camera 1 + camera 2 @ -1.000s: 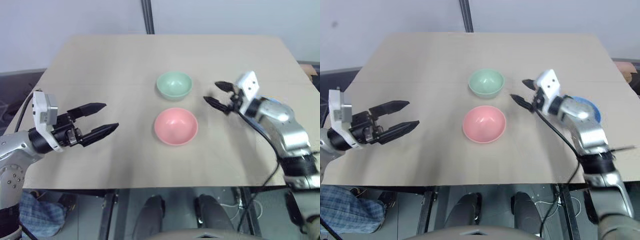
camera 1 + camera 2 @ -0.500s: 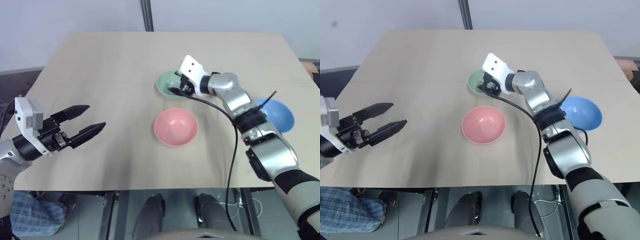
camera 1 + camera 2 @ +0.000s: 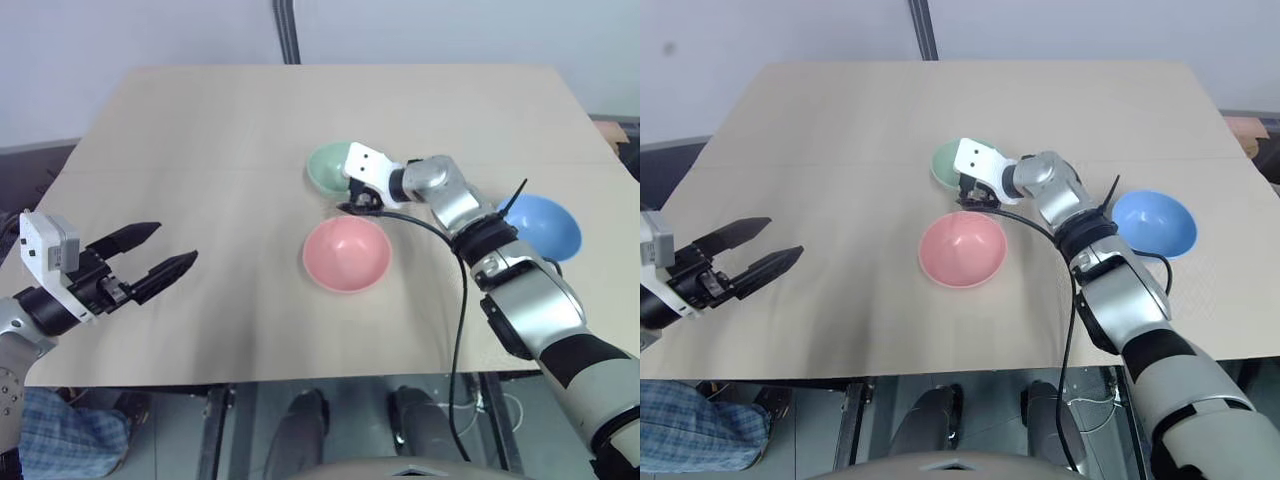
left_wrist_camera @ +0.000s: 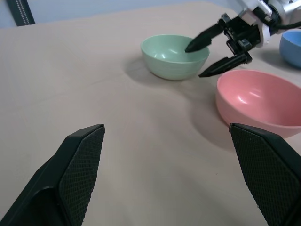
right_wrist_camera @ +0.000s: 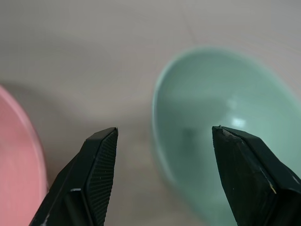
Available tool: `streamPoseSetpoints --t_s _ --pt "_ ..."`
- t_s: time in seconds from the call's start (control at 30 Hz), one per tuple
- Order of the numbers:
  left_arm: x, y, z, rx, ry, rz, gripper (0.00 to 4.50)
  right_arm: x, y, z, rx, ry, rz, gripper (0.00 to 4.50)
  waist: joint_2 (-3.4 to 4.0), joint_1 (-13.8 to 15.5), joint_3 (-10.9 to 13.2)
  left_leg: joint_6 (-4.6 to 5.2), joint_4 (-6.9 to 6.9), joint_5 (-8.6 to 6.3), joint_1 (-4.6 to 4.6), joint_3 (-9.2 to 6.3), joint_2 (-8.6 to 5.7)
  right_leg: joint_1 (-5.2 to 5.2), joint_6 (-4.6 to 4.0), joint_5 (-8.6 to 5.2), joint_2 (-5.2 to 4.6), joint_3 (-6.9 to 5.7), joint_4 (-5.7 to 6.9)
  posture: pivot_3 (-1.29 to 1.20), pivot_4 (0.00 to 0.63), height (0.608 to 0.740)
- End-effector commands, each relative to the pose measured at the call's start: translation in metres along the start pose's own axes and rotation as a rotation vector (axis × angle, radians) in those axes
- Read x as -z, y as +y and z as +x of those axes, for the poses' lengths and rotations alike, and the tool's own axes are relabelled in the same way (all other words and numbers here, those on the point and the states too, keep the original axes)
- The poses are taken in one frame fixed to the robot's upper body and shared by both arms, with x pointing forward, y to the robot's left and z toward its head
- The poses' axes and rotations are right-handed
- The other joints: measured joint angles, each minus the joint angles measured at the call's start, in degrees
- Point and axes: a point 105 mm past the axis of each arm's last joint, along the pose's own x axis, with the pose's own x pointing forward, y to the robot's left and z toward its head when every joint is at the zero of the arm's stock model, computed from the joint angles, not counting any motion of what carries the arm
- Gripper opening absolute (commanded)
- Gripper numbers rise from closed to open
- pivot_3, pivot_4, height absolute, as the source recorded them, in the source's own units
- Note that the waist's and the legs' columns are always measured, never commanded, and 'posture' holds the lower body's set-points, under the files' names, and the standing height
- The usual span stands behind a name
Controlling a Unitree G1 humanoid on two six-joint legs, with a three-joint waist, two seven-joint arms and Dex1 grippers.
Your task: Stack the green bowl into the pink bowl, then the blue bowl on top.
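The green bowl (image 3: 326,166) sits upright at mid-table, with the pink bowl (image 3: 346,254) just in front of it and the blue bowl (image 3: 541,226) off to the right. My right gripper (image 3: 357,203) is open at the green bowl's near rim, between the green and pink bowls. In the right wrist view the green bowl's (image 5: 221,127) rim edge lies between the two spread fingers; one finger (image 5: 244,165) is over the bowl and the other outside it. My left gripper (image 3: 165,250) hangs open and holds nothing, far left of the bowls.
The bowls rest on a pale wooden table (image 3: 200,130) whose front edge runs just behind my arms. A dark pole (image 3: 285,30) rises behind the far edge. My right arm's cable loops over the table between the pink and blue bowls.
My right gripper swung left from the bowls' right side to the green bowl's near rim, uncovering the blue bowl. The left gripper drifted left, still open.
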Motion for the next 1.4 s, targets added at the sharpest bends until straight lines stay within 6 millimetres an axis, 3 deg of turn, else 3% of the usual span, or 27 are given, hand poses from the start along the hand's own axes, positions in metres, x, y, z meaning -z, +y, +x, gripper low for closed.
streamPoseSetpoints --t_s 0.03,0.07,0.17,0.23,0.33,0.5,0.63,0.87,1.13,1.27,1.4 --pt "-0.011 0.004 -0.003 -0.015 -0.045 0.034 4.47 -0.013 -0.009 -0.002 0.028 0.027 -0.045 3.37 0.00 -0.03 0.00 0.00 0.00 0.00 0.00 0.00 0.00 0.00 0.00 0.00 0.00 0.00 0.00 0.00 0.150 0.740" --pt "-0.012 0.004 -0.002 -0.013 -0.052 0.033 4.47 -0.011 -0.009 -0.002 0.028 0.041 -0.050 3.37 0.00 -0.03 0.00 0.00 0.00 0.00 0.00 0.00 0.00 0.00 0.00 0.00 0.00 0.00 0.00 0.00 0.150 0.740" --pt "-0.015 0.006 -0.001 -0.015 -0.070 0.027 4.50 -0.006 -0.009 -0.002 0.034 0.068 -0.079 2.47 0.00 -0.04 0.00 0.00 0.00 0.00 0.01 0.00 0.00 0.00 0.00 0.00 0.00 0.00 0.00 0.00 0.150 0.740" --pt "-0.014 0.006 -0.001 -0.011 -0.064 0.028 4.50 -0.005 -0.009 -0.002 0.037 0.071 -0.089 1.65 0.00 -0.07 0.00 0.00 0.00 0.00 0.01 0.00 0.00 0.00 0.00 0.00 0.00 0.00 0.00 0.00 0.150 0.740" --pt "-0.010 0.004 0.000 -0.006 -0.056 0.029 4.50 -0.005 -0.007 -0.001 0.037 0.069 -0.095 0.06 0.00 -0.08 0.00 0.00 -0.01 0.00 0.01 0.01 0.00 0.00 0.00 0.00 0.00 0.02 0.00 0.00 0.150 0.740" --pt "-0.009 0.002 -0.001 -0.005 -0.054 0.025 4.50 -0.006 -0.009 -0.001 0.054 0.051 -0.097 0.06 -0.03 -0.07 -0.02 0.00 -0.02 0.00 0.07 0.01 0.00 0.03 0.00 0.00 -0.01 0.03 0.02 0.00 0.150 0.740" --pt "-0.009 0.002 0.001 0.008 -0.053 0.027 4.50 -0.020 -0.011 -0.008 0.059 -0.022 -0.164 0.06 -0.02 -0.07 -0.01 0.00 -0.02 0.00 0.07 0.01 0.00 0.02 0.00 0.00 0.00 0.03 0.05 0.00 0.150 0.740" --pt "-0.008 -0.007 0.011 0.071 -0.053 0.037 4.50 -0.040 0.003 -0.049 -0.022 -0.140 -0.253 0.06 -0.02 0.23 -0.01 0.00 -0.02 0.00 0.01 -0.01 0.00 0.02 0.00 0.00 -0.04 0.00 -0.01 0.00 0.150 0.740" --pt "-0.008 -0.006 0.032 0.153 -0.049 0.041 4.50 -0.063 0.065 -0.093 -0.190 -0.194 -0.389 0.06 -0.02 0.19 -0.01 0.00 -0.01 0.00 0.02 -0.07 0.01 0.02 0.00 0.00 -0.01 -0.04 0.05 0.00 0.150 0.740" --pt "-0.009 -0.006 0.050 0.215 -0.050 0.053 4.50 -0.057 0.096 -0.106 -0.280 -0.167 -0.430 0.06 -0.03 0.39 -0.02 0.00 0.05 0.00 0.04 -0.06 -0.01 0.07 0.01 0.00 -0.02 -0.05 0.06 0.00 0.150 0.740" --pt "-0.010 -0.006 0.063 0.268 -0.045 0.056 4.50 -0.061 0.114 -0.108 -0.309 -0.165 -0.430 0.06 -0.05 0.27 -0.01 0.01 0.11 0.00 0.05 -0.06 -0.02 0.09 0.02 0.00 -0.02 -0.06 0.09 0.00 0.150 0.740"
